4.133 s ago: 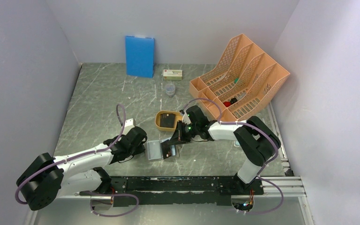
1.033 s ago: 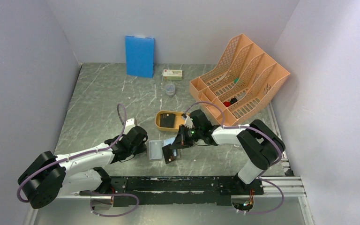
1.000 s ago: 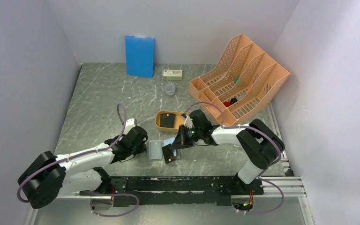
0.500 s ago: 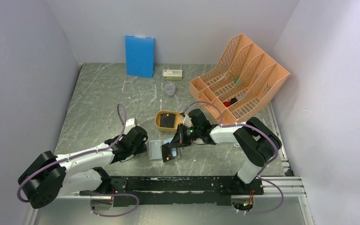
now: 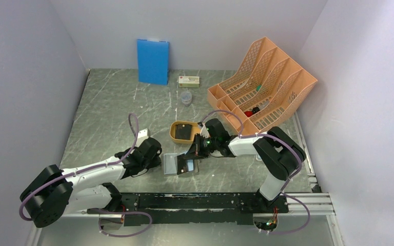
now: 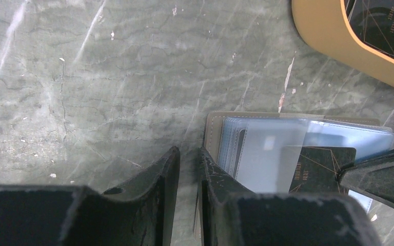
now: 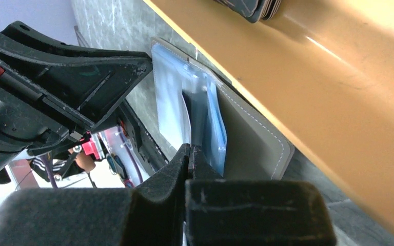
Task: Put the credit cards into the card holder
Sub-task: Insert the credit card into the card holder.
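The grey card holder (image 5: pixel 172 164) lies open on the table, its pale blue pockets up; it also shows in the left wrist view (image 6: pixel 267 146) and the right wrist view (image 7: pixel 251 138). My right gripper (image 5: pixel 195 155) (image 7: pixel 189 148) is shut on a dark credit card (image 5: pixel 187 165) (image 6: pixel 320 166), whose leading edge sits under a translucent pocket. My left gripper (image 5: pixel 158 160) (image 6: pixel 189 154) is nearly shut, with nothing between the jaws. Its right finger (image 6: pixel 210 174) rests on the holder's left edge. More dark cards (image 5: pixel 184 131) (image 6: pixel 382 23) lie in the mustard tray (image 5: pixel 173 135).
The mustard tray (image 6: pixel 328 41) sits just behind the holder, close to my right wrist. A blue board (image 5: pixel 153 61) leans on the back wall. A small white box (image 5: pixel 189 80) and a clear cup (image 5: pixel 186 97) stand behind. An orange file rack (image 5: pixel 264 84) fills the back right.
My right gripper has hardly moved, still holding the card over the holder's pockets. The left arm has not moved.
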Available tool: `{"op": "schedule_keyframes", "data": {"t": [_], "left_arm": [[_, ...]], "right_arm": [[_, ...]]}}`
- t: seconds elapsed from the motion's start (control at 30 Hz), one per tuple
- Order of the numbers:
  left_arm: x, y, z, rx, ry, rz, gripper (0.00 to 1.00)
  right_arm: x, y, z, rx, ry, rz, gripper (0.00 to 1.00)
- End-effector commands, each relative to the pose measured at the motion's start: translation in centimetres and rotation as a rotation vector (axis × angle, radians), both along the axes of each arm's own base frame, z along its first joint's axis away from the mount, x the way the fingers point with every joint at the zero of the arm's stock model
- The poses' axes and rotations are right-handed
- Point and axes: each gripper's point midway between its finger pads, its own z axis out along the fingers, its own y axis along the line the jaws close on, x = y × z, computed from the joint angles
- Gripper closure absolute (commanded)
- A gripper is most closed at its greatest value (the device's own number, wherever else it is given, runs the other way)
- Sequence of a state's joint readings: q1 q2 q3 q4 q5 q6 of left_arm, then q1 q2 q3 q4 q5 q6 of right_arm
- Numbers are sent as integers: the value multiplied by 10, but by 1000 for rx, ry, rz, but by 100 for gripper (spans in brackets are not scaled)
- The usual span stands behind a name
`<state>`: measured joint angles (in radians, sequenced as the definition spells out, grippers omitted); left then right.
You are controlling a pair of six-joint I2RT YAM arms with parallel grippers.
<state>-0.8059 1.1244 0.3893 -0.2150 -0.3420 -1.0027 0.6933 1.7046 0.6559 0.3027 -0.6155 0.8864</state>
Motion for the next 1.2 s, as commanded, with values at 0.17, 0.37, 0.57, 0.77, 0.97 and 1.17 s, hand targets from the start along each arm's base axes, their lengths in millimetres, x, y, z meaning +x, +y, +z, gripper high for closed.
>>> {"op": "schedule_keyframes", "data": {"t": [0.17, 0.37, 0.57, 0.77, 0.97, 1.17], "left_arm": [[-34, 20, -33, 82, 152, -40, 74], [-34, 18, -33, 77, 153, -42, 74], [-35, 18, -34, 74, 155, -41, 74], [-34, 17, -34, 65, 155, -39, 74], [-36, 16, -36, 57, 161, -40, 75], [-36, 17, -35, 55, 155, -37, 75]], "right_arm": [[16, 0, -11, -34, -20, -79, 100], [20, -2, -12, -48, -21, -108, 100], [18, -1, -14, -54, -15, -122, 100], [10, 6, -16, -57, -8, -104, 100], [4, 13, -18, -63, 4, -97, 100], [1, 21, -17, -74, -8, -81, 100]]}}
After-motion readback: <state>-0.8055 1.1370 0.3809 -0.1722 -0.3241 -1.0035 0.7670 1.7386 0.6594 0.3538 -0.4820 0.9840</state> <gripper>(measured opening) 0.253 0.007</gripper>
